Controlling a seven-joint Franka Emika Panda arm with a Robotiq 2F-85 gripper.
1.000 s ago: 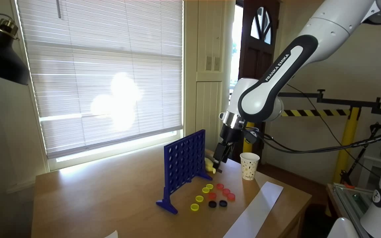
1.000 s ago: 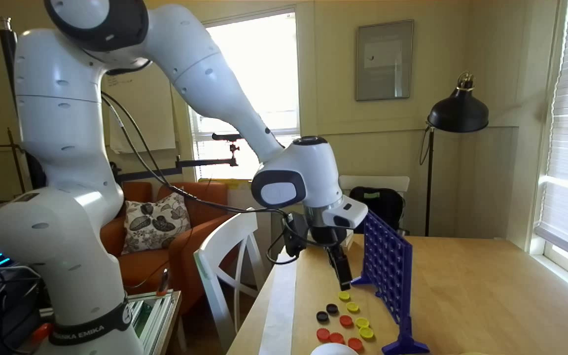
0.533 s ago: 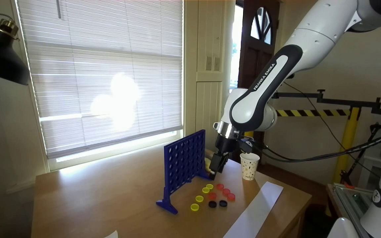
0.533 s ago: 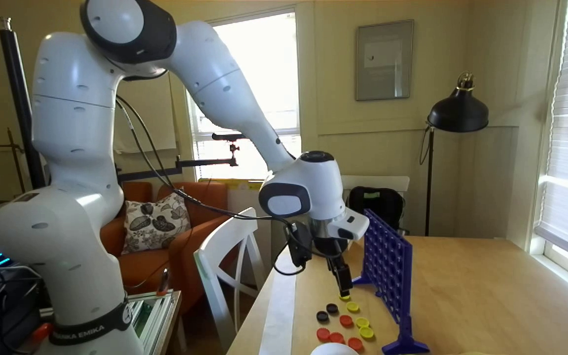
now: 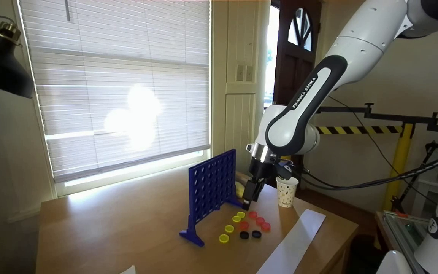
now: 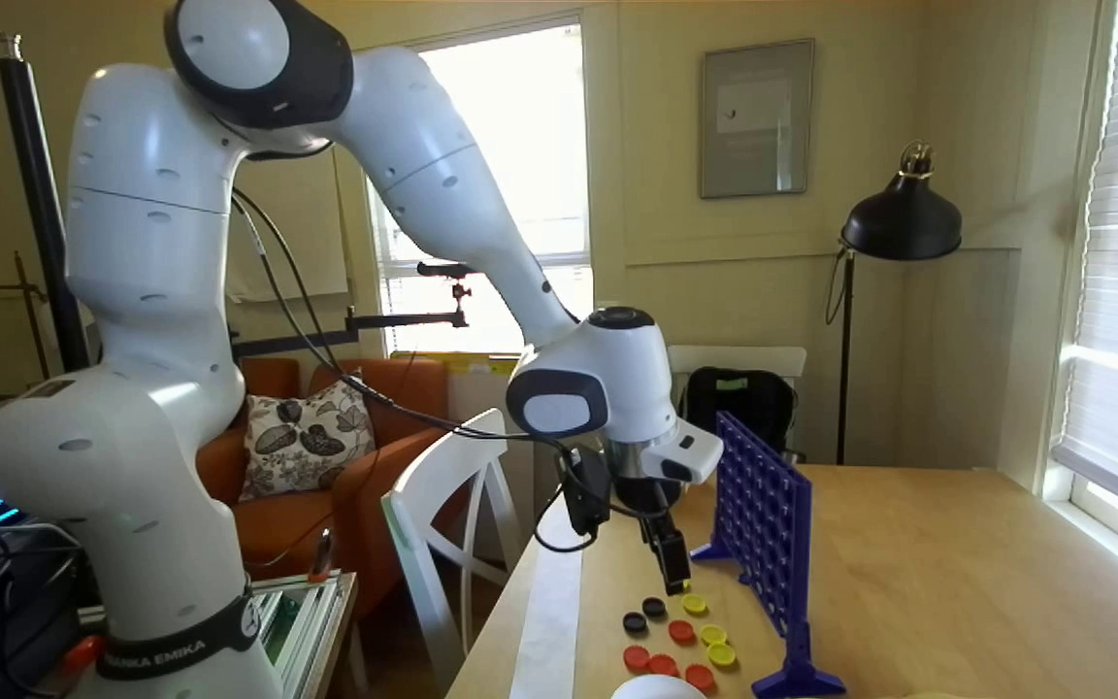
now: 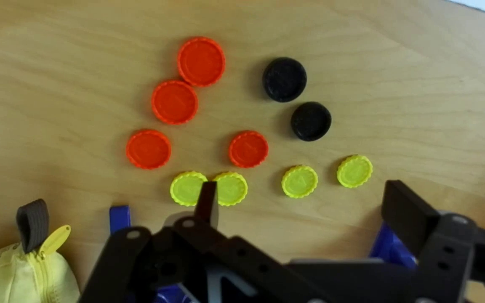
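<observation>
Yellow, red and black discs [image 7: 248, 149] laid between blue rack [image 5: 212, 183] and robot-side edge of table [image 5: 330, 239]; gripper [image 7: 301, 200] held near, jaws parted.

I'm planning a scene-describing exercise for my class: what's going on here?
A white robot arm hangs its black two-fingered gripper, open and empty, close to the round yellow plastic discs. Four of those lie on the pale wooden table, with four round red plastic discs and two round black plastic discs. An upright blue plastic grid stands beside them, and a speckled white paper cup stands nearby.
</observation>
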